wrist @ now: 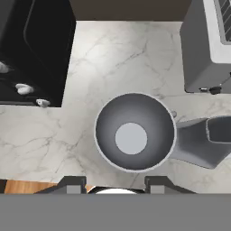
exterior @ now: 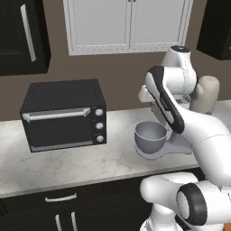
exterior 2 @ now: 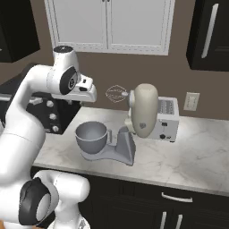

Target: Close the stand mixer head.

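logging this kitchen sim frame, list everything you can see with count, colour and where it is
stand mixer head: 1, cream-beige, tilted up on its grey stand, wire whisk sticking out over the bowl
bowl: 1, grey metal, on the stand's base, empty
toaster oven: 1, black, on the counter left of the mixer
toaster: 1, silver, behind the mixer
counter: 1, white marble
wall outlet: 1, white, right of the toaster
gripper: 1, dark fingertips, open, above the bowl

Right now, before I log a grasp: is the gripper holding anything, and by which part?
Nothing is held. The gripper is open above the grey bowl, with bare space between its fingertips; the stand mixer head is tilted up, untouched.
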Available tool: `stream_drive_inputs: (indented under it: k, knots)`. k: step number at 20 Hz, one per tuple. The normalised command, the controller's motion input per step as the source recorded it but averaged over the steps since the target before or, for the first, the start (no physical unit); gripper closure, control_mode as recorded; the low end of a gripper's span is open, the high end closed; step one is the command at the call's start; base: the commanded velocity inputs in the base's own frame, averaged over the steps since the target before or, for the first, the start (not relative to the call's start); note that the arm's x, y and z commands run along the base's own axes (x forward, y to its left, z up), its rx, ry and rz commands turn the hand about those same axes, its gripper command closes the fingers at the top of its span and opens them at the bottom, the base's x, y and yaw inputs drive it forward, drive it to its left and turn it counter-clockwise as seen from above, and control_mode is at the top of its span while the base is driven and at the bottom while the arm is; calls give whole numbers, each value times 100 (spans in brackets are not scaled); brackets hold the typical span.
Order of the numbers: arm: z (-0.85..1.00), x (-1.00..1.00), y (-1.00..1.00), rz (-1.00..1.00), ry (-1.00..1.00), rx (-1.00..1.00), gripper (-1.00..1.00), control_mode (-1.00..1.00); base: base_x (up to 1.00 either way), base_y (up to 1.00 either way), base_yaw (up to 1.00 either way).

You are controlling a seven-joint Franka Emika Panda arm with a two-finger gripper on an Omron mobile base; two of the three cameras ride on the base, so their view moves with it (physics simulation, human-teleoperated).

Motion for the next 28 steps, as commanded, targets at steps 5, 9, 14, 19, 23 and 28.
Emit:
stream_drive_inputs:
  k: [5, 9, 14, 19, 23, 28]
  knots:
    - [2, -42, -17, 0, -10, 1, -100, -100, 0, 0, 0]
    - [17, -97, -61, 0, -21, 5, -100, -100, 0, 0, 0]
    - [25, -99, -82, 5, -23, 5, -100, -100, 0, 0, 0]
    - [18, -77, -87, 14, -21, 2, -100, -100, 0, 0, 0]
    - [13, -46, -84, 22, -24, 1, -100, -100, 0, 0, 0]
    - [19, -5, -88, 23, -26, 3, -100, -100, 0, 0, 0]
